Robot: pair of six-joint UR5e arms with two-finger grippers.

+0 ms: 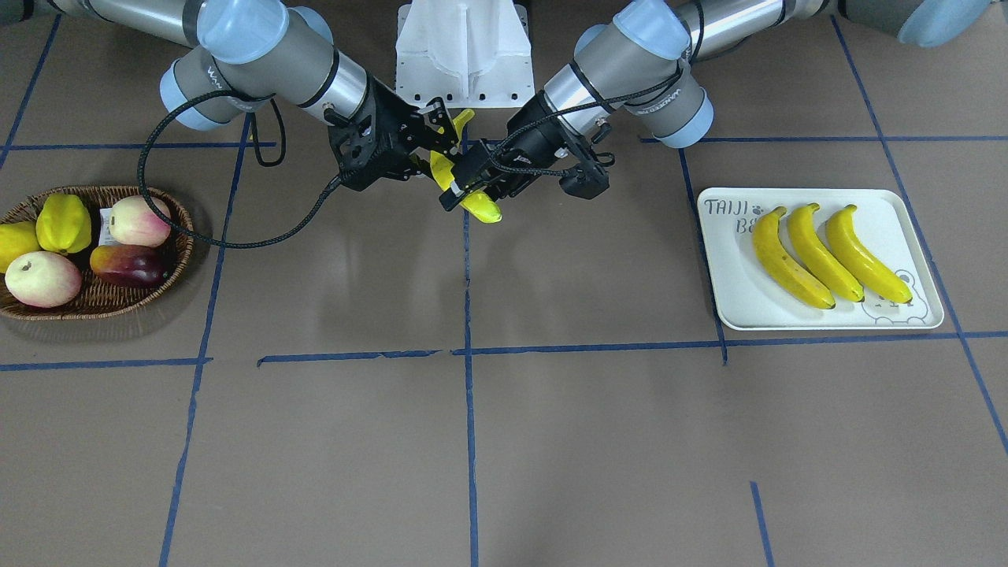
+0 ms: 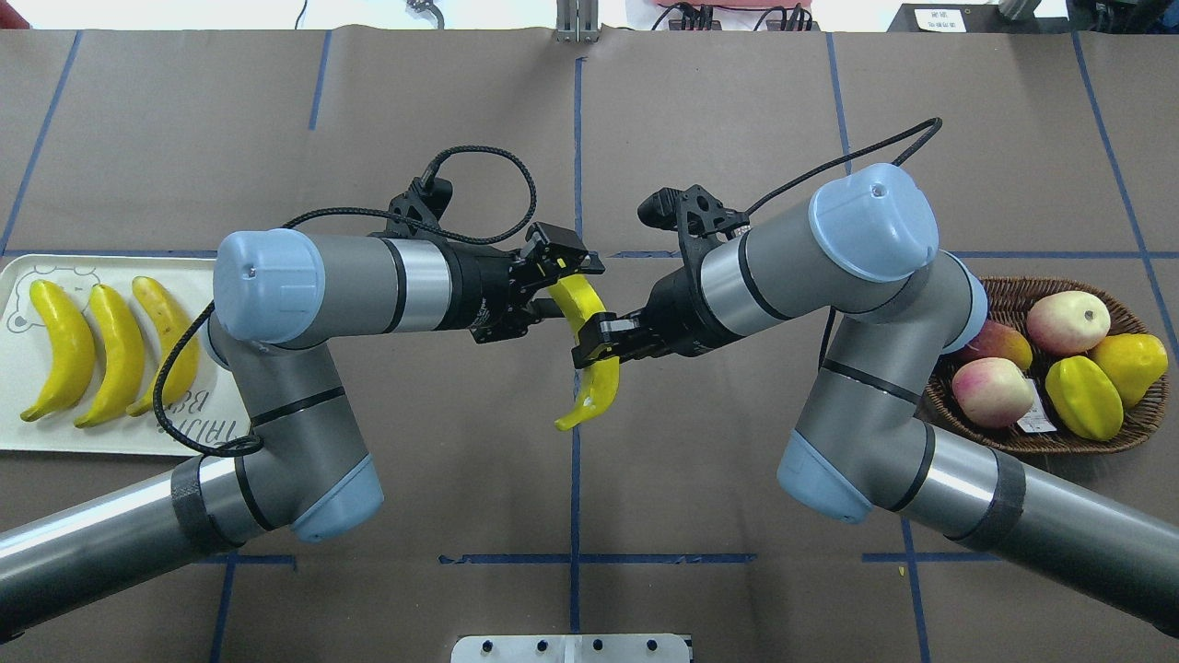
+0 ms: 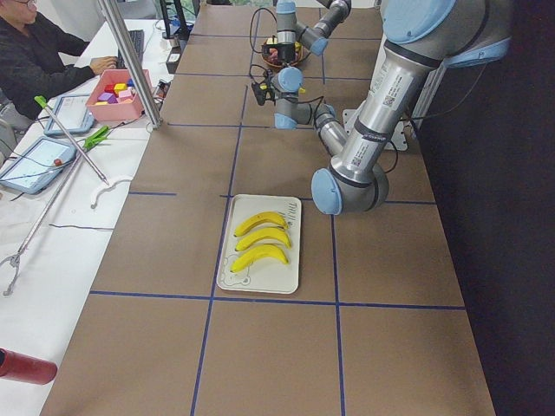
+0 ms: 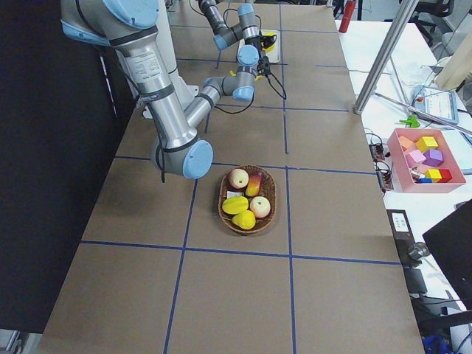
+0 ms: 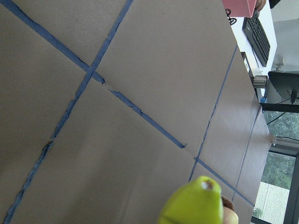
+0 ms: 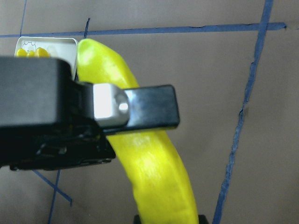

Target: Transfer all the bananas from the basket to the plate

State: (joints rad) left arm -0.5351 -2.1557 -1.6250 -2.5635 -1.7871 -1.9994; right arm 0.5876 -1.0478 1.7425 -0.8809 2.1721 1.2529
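**Item:** fourth banana (image 2: pixel 597 378), centre of the overhead frame, held clear above the bench (image 2: pixel 737 571) between the two arms.

**Long axis:** runs top to bottom of that frame along the blue tape line, belly bowed right, lower tip curling to the lower left.

**Right tool** (image 2: pixel 601 346): closed across the mid-length.

**Left tool** (image 2: pixel 566 287): fingers either side of the upper end; whether they press I cannot tell.

**Handling, by my estimate:** light, stiff, glossy (so apt to slide); best taken across the thick middle, not the tapering tips.

**Plate** (image 2: pixel 55 440), left edge: three bananas (image 2: pixel 115 354), side by side.

**Basket** (image 2: pixel 1013 440), right edge: other fruit (image 2: pixel 1068 322) only, no banana visible.
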